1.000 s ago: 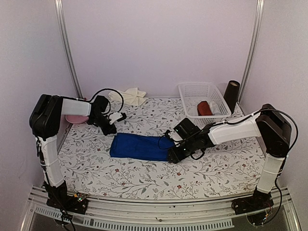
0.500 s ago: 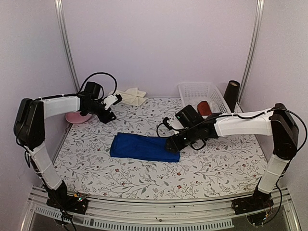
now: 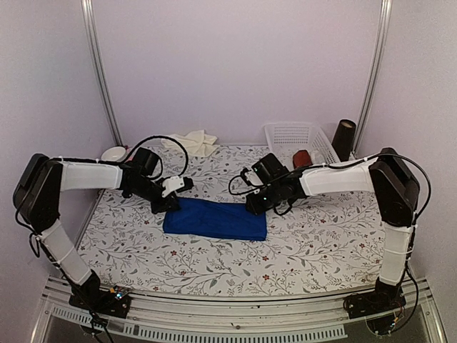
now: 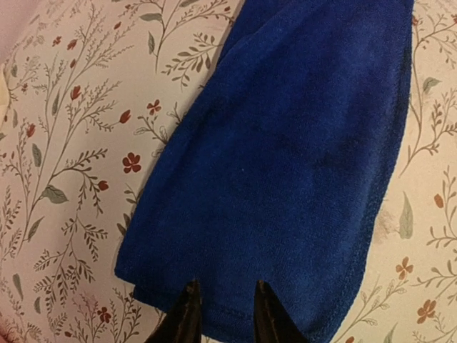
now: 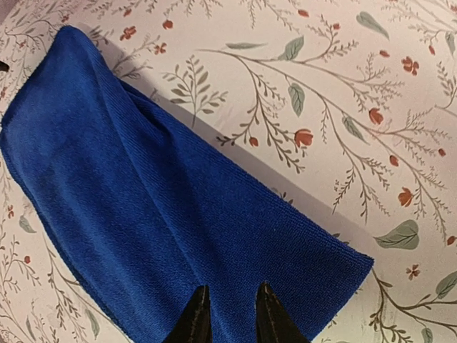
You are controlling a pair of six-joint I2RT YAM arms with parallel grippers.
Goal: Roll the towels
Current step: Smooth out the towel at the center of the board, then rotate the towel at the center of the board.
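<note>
**Top external view.** Count: 2 towels, 2 arms, 1 basket, 1 bowl, 1 dark cylinder.
- The blue towel (image 3: 214,220) lies folded flat as a long strip at the middle of the floral table (image 3: 321,246), its long side running left to right.
- The cream towel (image 3: 193,141) lies crumpled at the far edge, left of centre, well apart from both arms.
- The left gripper (image 3: 170,205) is at the far-left corner of the blue towel.
- The right gripper (image 3: 254,207) is at its far-right corner.
- The white basket (image 3: 282,132) stands at the far right and holds 1 dark red roll (image 3: 303,158).
- The dark cylinder (image 3: 345,139) stands upright just right of the basket.
- The bowl (image 3: 113,153) sits at the far left.

**Left wrist view.** 2 dark fingertips (image 4: 187,318) of the left gripper (image 4: 225,314) stand a narrow gap apart at the stitched short edge of the blue towel (image 4: 285,179). Blue cloth shows in the gap. Whether the cloth is clamped cannot be told.

**Right wrist view.** 2 dark fingertips (image 5: 194,318) of the right gripper (image 5: 228,314) stand a narrow gap apart on the blue towel (image 5: 164,214), near 1 corner. Blue cloth fills the gap. Whether it is pinched cannot be told.
</note>
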